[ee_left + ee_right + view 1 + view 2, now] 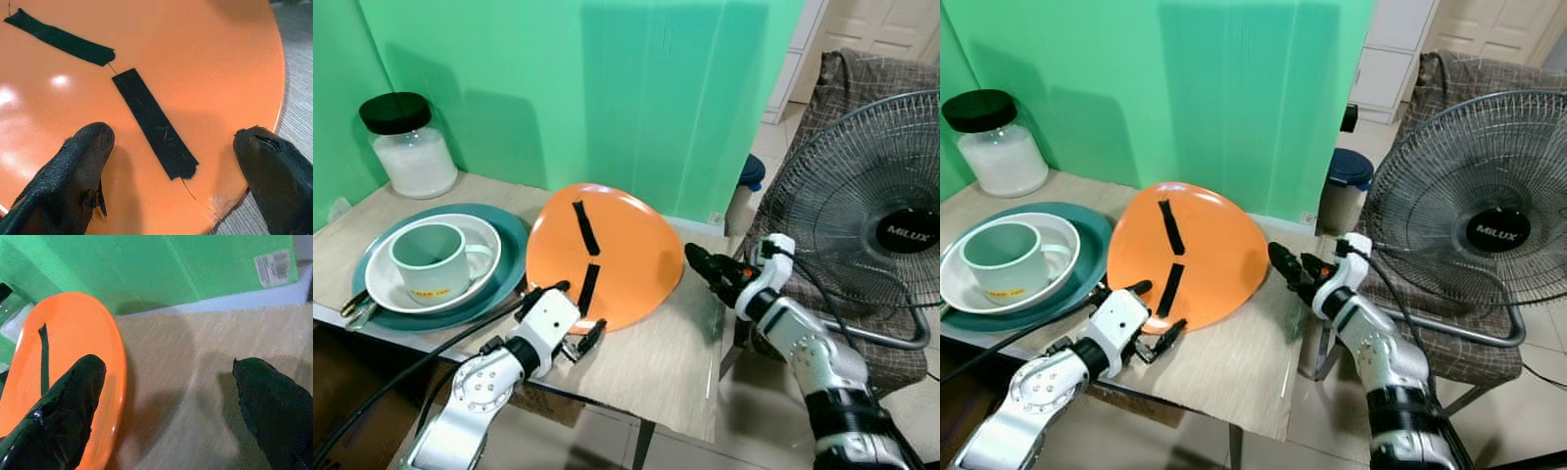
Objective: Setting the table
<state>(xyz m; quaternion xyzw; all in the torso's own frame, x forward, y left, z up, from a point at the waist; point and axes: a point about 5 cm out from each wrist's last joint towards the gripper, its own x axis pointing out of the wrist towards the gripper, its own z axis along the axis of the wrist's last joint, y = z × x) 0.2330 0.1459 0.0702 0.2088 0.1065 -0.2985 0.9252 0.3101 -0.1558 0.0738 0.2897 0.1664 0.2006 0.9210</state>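
An orange plate [617, 245] with two black tape strips lies mid-table, its left edge over the rim of a teal plate [514, 245]. On the teal plate sits a white bowl [382, 284] holding a pale green mug [431, 259]. My left gripper [576, 313] is open at the orange plate's near edge; in the left wrist view [178, 171] its fingers straddle the lower tape strip [154, 122] just above the plate. My right gripper [703, 262] is open and hovers just right of the orange plate [68, 357], over bare wood.
A glass jar [411, 147] with a black lid stands at the back left against the green wall [607, 88]. A standing fan [881, 215] and a draped chair [871, 83] crowd the table's right end. Bare tabletop [651, 362] lies in front.
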